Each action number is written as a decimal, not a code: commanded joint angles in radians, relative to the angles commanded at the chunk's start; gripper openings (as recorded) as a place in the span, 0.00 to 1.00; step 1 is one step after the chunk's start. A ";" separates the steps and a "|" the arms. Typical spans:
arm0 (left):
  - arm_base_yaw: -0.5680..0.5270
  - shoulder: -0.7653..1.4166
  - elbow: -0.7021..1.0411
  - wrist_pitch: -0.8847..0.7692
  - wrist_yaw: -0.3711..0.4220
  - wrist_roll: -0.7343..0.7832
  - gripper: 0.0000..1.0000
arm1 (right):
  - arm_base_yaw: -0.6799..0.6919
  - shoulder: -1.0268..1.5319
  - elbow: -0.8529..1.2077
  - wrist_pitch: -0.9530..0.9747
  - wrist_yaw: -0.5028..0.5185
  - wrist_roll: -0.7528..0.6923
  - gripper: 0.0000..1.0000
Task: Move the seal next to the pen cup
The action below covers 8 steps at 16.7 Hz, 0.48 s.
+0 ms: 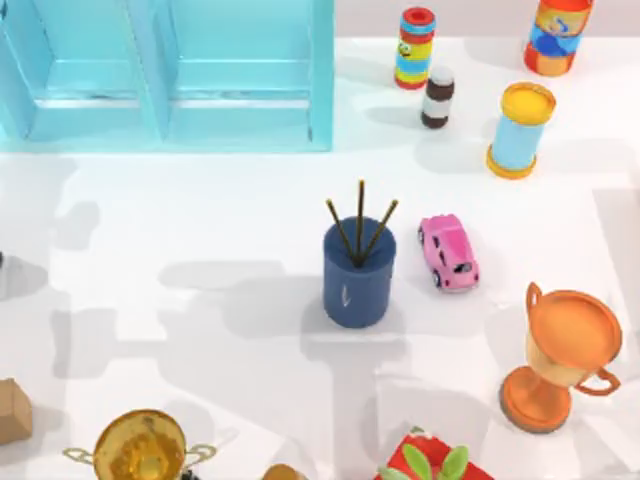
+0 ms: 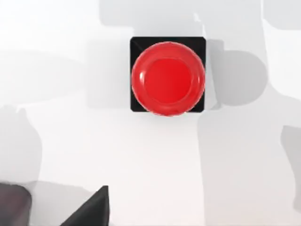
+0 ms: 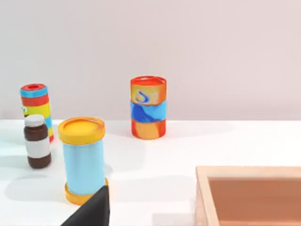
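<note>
The seal [image 2: 167, 77], a black square block under a glossy red round knob, stands upright on the white table straight below my left wrist camera. My left gripper [image 2: 150, 221] hovers above it, open, with one dark fingertip [image 2: 94, 209] at the picture's edge, apart from the seal. The pen cup [image 1: 358, 275], dark navy with three thin brown sticks, stands at the table's middle in the top view. My right gripper [image 3: 150, 221] is open and holds nothing, facing the cans at the back right.
A pink toy car [image 1: 448, 252] sits just right of the pen cup. An orange trophy [image 1: 560, 355], a gold trophy [image 1: 140, 448], a light-blue cylinder [image 1: 520, 130], a brown bottle [image 1: 437, 97], two cans and a blue shelf [image 1: 170, 75] ring the table. A wooden box [image 3: 249, 193] lies near my right gripper.
</note>
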<state>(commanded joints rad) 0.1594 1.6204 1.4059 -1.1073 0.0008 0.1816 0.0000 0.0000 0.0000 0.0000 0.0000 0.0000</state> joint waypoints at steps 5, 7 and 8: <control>0.032 0.304 0.307 -0.203 0.000 0.036 1.00 | 0.000 0.000 0.000 0.000 0.000 0.000 1.00; 0.040 0.368 0.375 -0.244 0.001 0.044 1.00 | 0.000 0.000 0.000 0.000 0.000 0.000 1.00; 0.042 0.384 0.393 -0.255 0.001 0.046 1.00 | 0.000 0.000 0.000 0.000 0.000 0.000 1.00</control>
<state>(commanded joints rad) 0.2010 2.0045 1.7991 -1.3626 0.0018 0.2278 0.0000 0.0000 0.0000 0.0000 0.0000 0.0000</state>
